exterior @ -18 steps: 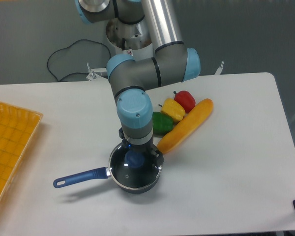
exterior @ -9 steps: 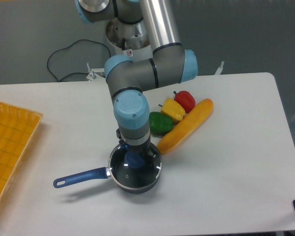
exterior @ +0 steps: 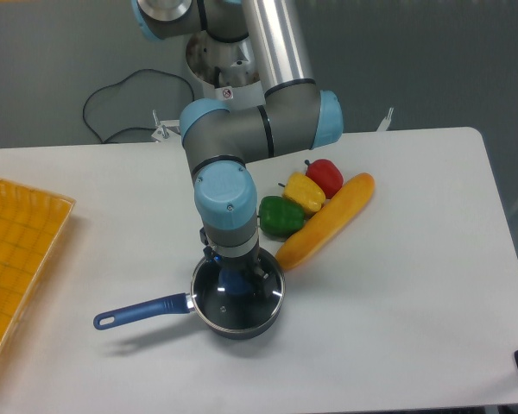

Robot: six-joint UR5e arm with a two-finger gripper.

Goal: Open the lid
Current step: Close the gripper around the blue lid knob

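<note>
Crowding lid (exterior: 238, 297): peppers (exterior: 281, 215), squash (exterior: 326, 222) nr saucepan (exterior: 229, 323)

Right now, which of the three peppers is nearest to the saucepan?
The green pepper. It lies lowest and leftmost in the cluster, just above the saucepan; the yellow pepper and the red pepper sit farther back to the right.

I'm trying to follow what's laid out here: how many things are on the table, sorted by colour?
Blue: 2, the saucepan and the lid knob
Red: 1, pepper
Yellow: 1, pepper
Green: 1, pepper
Orange: 2, long vegetable and tray
Total: 7
</note>
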